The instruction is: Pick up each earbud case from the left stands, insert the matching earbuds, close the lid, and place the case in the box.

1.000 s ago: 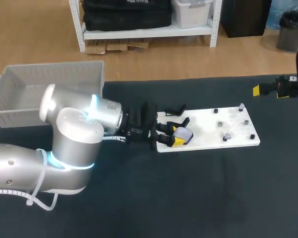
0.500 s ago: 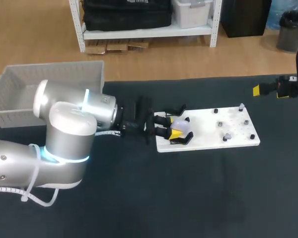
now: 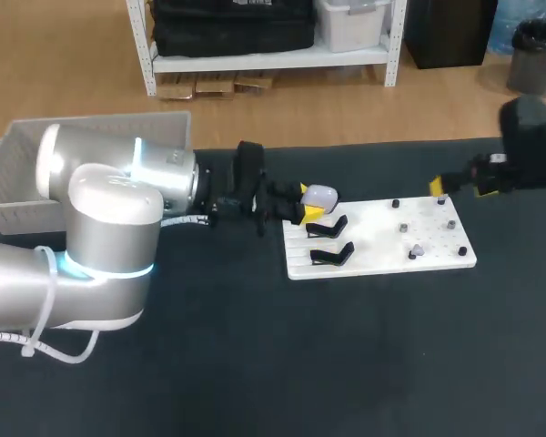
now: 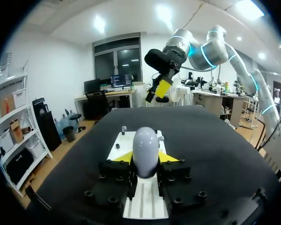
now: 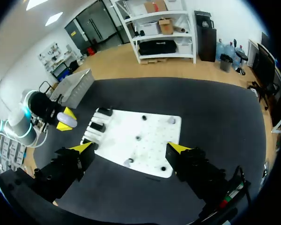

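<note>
My left gripper (image 3: 309, 206) is shut on a pale lilac earbud case (image 3: 320, 195) and holds it in the air just past the far left corner of the white board (image 3: 373, 259). In the left wrist view the closed case (image 4: 145, 151) stands between the yellow tips. Three black stands (image 3: 329, 240) on the board's left part are bare. Small earbuds (image 3: 417, 248) lie among pegs on its right part. My right gripper (image 3: 439, 187) hangs open over the board's far right corner. Its wrist view shows the board (image 5: 141, 129) ahead of the open fingers (image 5: 82, 148).
A grey basket (image 3: 91, 150) stands at the table's far left corner, behind my left arm; it shows too in the right wrist view, as a grey basket (image 5: 78, 84). Black pegs (image 3: 403, 228) stick up from the board. Dark cloth covers the table around the board.
My left gripper has lifted the case off the near stand and carried it up and back toward the board's far left corner. My right arm has moved left, over the board's far right corner.
</note>
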